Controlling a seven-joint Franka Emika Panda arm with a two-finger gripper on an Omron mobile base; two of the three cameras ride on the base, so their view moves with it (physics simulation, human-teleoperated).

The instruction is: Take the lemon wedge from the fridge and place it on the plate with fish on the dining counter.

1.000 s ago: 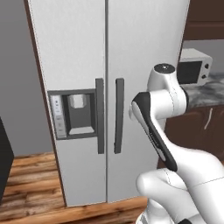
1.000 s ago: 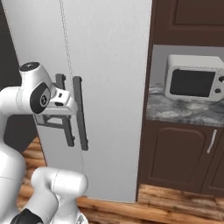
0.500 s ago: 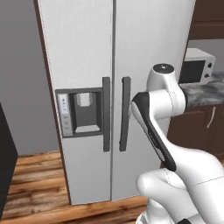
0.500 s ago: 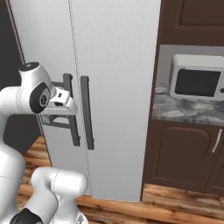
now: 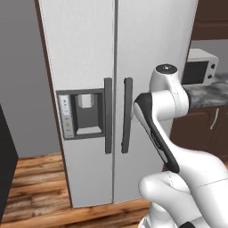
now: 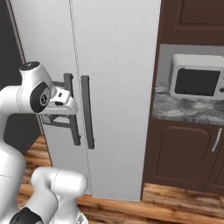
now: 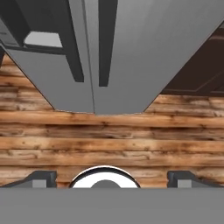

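Note:
The fridge [image 5: 89, 53] stands right in front of me, tall and silver-white, with both doors closed. Its two dark grey vertical handles [image 5: 108, 116] meet at the middle seam, and a grey dispenser panel [image 5: 84, 113] sits in the left door. The lemon wedge, the plate, the fish and the dining counter are out of view. My gripper [image 7: 113, 177] is open with nothing between its fingertips [image 7: 41, 177]; it points down at the foot of the fridge [image 7: 122, 52] and the wooden floor. My hand [image 6: 61, 103] hangs just short of the handles [image 6: 86, 111].
Right of the fridge, a white microwave [image 6: 197, 83] stands on a grey marbled worktop [image 6: 188, 109] over dark brown cabinets [image 6: 183, 153]. Wooden floor [image 7: 109, 135] lies between me and the fridge. A dark wall edge [image 5: 6, 169] rises at the far left.
The whole picture has shifted: the fridge looks about the same size and sits a little further right. The arm keeps its pose and the gripper stays open.

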